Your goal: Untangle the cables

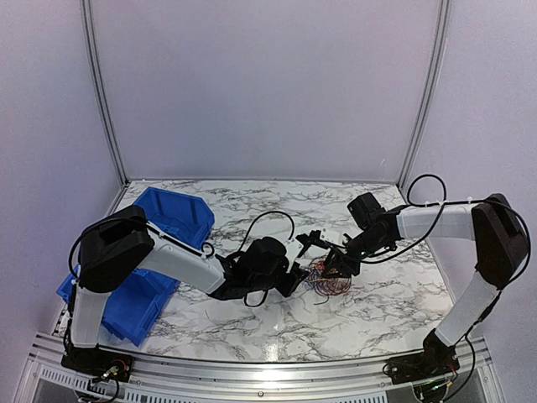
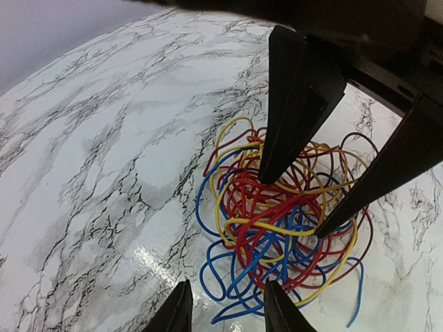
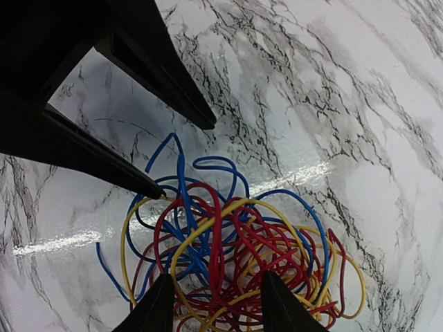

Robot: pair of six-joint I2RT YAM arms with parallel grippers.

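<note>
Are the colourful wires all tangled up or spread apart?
Tangled up. The thin red, yellow and blue wires lie in one knotted heap on the white marble table, loops crossing everywhere.

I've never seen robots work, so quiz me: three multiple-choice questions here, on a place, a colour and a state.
1. Where is the cable tangle? A in a bin; B on the marble table; C lifted in the air.
2. Which wire colours show? A green, white; B pink only; C red, yellow, blue.
3. The right arm's fingers are: A spread apart; B pressed shut; C out of sight.
Answers: B, the top view shows it lying on the marble; C, both wrist views show those colours; A, a clear gap separates them.
</note>
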